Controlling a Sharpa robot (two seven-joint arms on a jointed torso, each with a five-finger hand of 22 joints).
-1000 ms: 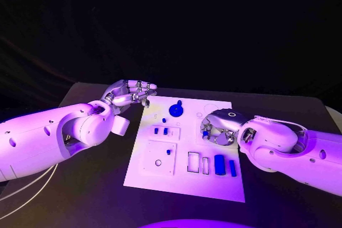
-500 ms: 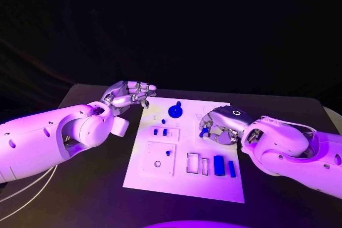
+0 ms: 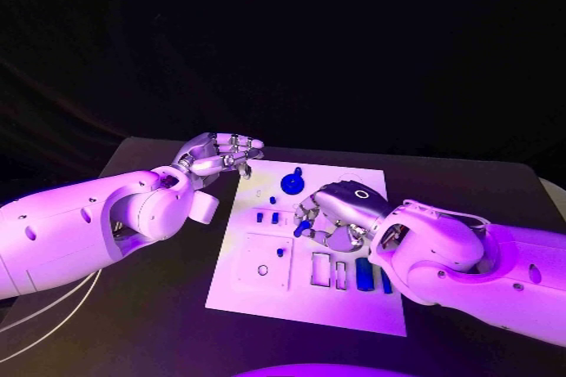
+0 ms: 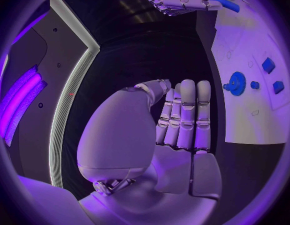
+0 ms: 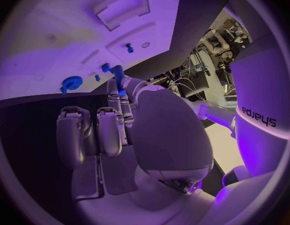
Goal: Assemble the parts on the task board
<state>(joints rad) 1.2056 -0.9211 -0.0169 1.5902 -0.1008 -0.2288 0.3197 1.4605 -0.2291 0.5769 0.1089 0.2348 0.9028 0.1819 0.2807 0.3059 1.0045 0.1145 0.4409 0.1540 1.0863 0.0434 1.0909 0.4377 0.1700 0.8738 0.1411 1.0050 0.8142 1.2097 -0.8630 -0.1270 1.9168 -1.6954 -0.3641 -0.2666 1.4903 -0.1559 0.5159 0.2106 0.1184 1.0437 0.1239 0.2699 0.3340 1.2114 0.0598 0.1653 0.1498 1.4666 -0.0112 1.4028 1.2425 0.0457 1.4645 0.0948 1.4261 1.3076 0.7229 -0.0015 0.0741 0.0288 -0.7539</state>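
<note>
Head view: white task board [image 3: 309,299] lying mid black tabletop [image 3: 141,328]. Right robot hand [image 3: 335,211] above the board's centre, pinching a small blue part [image 3: 303,226] in its fingertips. Left robot hand [image 3: 219,155] at the board's far left corner, fingers nearly straight, holding nothing. Blue round part [image 3: 291,181] on the board's far end.

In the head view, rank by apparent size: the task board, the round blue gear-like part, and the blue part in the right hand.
1. task board
2. round blue gear-like part
3. blue part pinched by the right hand; partly hidden by fingers, so its full size is unsure.
</note>
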